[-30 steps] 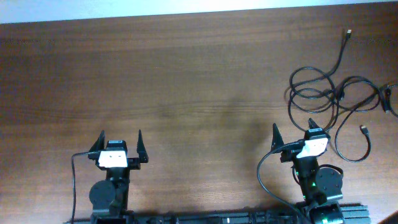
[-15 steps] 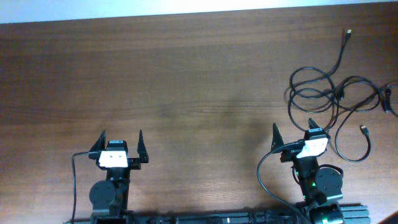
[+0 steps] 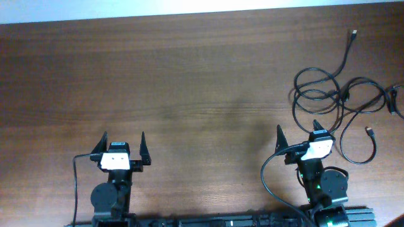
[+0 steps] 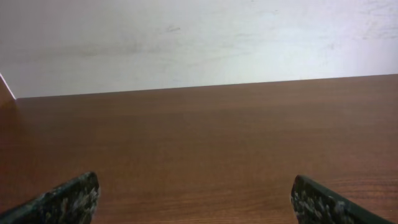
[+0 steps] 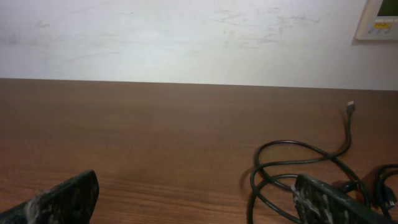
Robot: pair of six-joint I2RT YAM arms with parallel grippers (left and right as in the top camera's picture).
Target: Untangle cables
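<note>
The cables lie in a tangle of thin black loops at the table's right side, with one plug end far back and another near the front right. They also show in the right wrist view, low at the right. My right gripper is open and empty, just in front of the tangle; its right finger overlaps the nearest loops in the right wrist view. My left gripper is open and empty over bare wood at the front left, far from the cables.
The wooden table ends at a white wall behind. A beige wall panel sits at the upper right. Thicker black arm wires run by each arm base.
</note>
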